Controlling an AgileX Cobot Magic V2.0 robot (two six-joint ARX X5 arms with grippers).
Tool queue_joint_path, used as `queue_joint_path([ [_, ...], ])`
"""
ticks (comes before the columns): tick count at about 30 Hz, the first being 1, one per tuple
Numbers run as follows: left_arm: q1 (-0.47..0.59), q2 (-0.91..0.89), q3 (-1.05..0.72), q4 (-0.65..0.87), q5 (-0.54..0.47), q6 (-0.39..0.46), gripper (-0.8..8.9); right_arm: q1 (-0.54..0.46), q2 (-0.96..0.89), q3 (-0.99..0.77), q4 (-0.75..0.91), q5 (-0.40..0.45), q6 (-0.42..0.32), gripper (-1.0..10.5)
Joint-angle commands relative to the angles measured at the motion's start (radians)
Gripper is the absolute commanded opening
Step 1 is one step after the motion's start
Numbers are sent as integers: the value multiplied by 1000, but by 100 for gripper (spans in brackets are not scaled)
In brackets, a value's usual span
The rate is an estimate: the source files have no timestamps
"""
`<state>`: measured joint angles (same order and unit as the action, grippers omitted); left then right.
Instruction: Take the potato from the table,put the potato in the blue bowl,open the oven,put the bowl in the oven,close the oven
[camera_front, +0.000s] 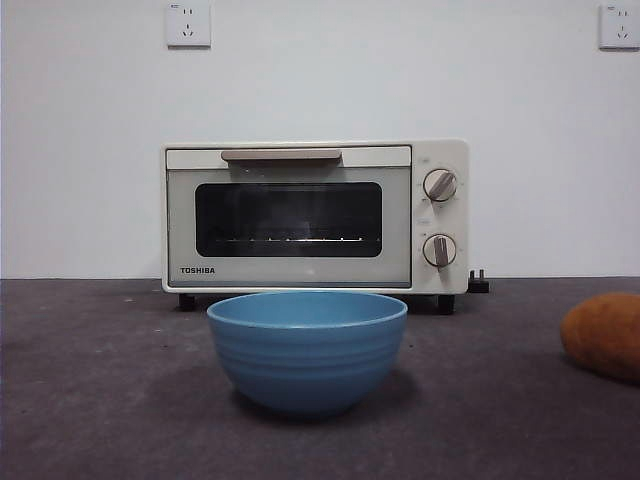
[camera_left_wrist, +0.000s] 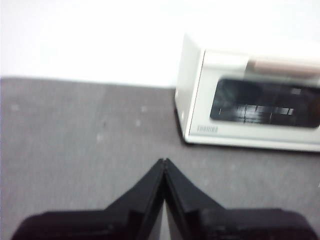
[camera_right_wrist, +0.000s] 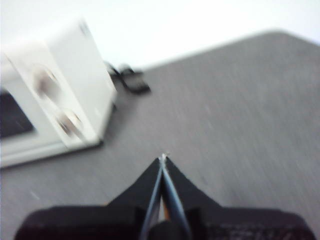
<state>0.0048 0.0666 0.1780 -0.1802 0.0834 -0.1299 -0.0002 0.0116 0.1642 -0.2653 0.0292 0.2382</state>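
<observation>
Potato (camera_front: 603, 335) lies on worktop (camera_front: 110, 400), right of blue bowl (camera_front: 307, 350); Toshiba oven (camera_front: 315, 217) shut behind. Both grippers, left (camera_left_wrist: 164, 161) and right (camera_right_wrist: 163, 157), clenched, empty. Right should open wide, descend centred over potato

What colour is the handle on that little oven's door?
Beige, a bar handle across the cream-white oven door's top; the front view shows it best.
</observation>
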Motion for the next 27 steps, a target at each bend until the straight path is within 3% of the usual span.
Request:
queue_joint_path([
  [1,3,12,61,-15,7,-44,-5,0,-1,73,-9,-45,24,-4],
  [7,3,73,217,-106,102,-138,-5,0,29,240,-104,-156,20,-7],
  [10,3,122,295,-152,160,-171,-5,0,75,330,-203,-157,11,-8],
  [20,3,344,523,-371,240,-184,-5,0,365,628,-597,-160,-140,-8],
  [27,3,524,673,-548,239,-181,-5,0,589,788,-684,-160,-159,1],
])
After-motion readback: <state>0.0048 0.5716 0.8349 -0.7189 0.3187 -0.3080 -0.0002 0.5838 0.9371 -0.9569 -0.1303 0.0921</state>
